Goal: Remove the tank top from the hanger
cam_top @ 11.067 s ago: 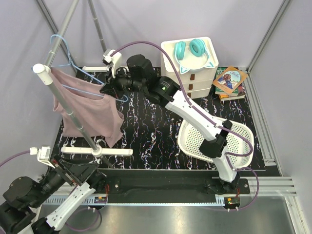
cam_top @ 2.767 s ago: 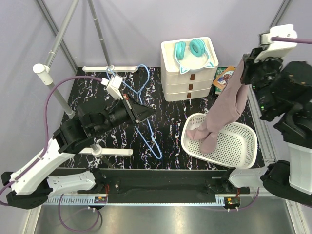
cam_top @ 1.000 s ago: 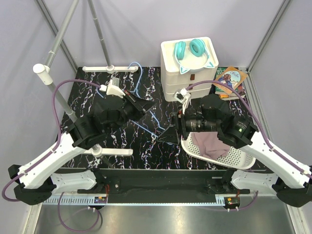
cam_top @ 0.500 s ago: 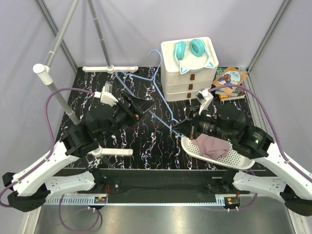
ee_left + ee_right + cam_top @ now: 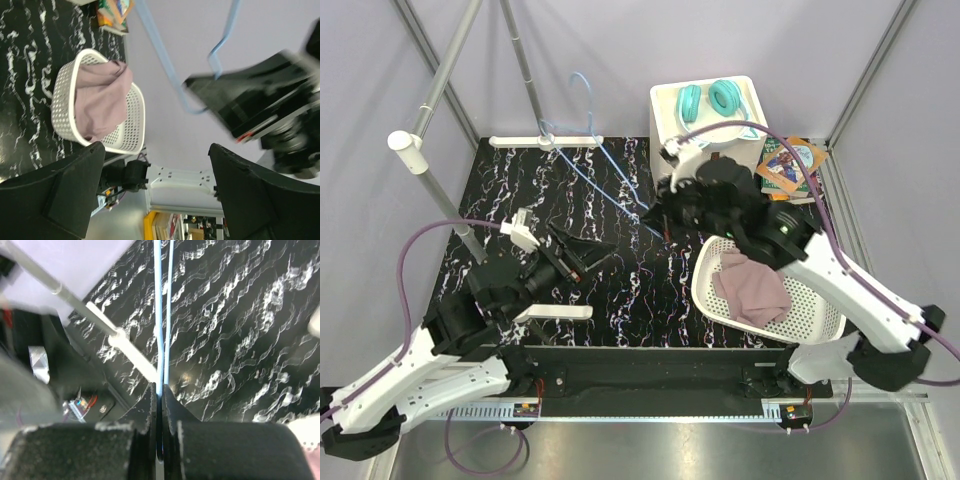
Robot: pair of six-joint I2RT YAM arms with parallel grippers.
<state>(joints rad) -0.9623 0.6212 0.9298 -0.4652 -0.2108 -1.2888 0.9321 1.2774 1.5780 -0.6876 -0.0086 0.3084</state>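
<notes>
Desk [image 5: 500,190]: at four o'clock we list one basket [image 5: 825,318] holding the tank top [image 5: 752,288], bunched and free of the hanger [image 5: 158,315]. Hanger: bare, raised toward eleven o'clock, pinched by the right fingers [image 5: 160,390], presumably for setting aside. Left fingers [image 5: 156,147]: spread, empty, at seven o'clock.

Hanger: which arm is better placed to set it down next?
Right, likely: the right end effector is shut on the hanger, while the left end effector is open, empty and apart from it.
</notes>
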